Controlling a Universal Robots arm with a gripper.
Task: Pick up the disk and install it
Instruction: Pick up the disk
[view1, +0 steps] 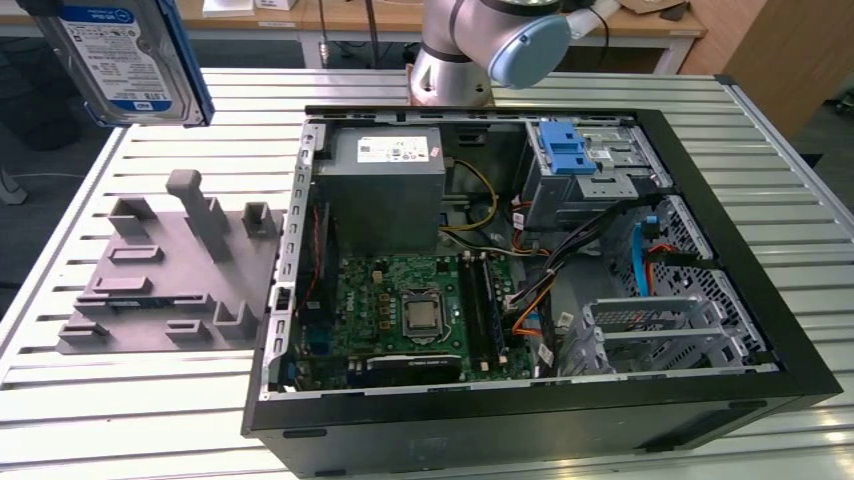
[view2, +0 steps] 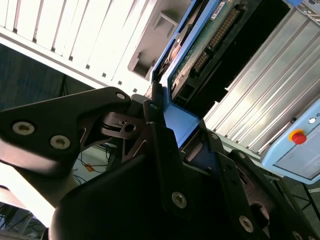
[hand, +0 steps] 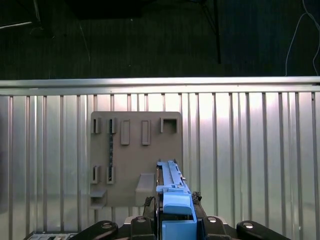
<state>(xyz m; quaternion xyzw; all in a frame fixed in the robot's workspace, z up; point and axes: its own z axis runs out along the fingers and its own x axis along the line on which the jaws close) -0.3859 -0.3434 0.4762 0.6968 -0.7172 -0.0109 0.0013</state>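
The disk (view1: 123, 55), silver with a white-and-blue label in a blue carrier, hangs high above the slatted table at the exterior view's upper left, over the grey holder plate (view1: 167, 270). In the second wrist view my gripper (view2: 182, 125) is shut on the carrier's blue end, with the disk (view2: 200, 47) showing its circuit board side. In the first wrist view the disk (hand: 171, 182) stands edge-on between the black fingers (hand: 150, 202), above the holder plate (hand: 135, 155).
The open black computer case (view1: 747, 250) lies on the table at the exterior view's right, holding a grey power supply (view1: 387, 185), a motherboard (view1: 407, 310), a blue-latched drive cage (view1: 581, 155) and loose cables. The arm's base (view1: 461, 45) stands behind the case.
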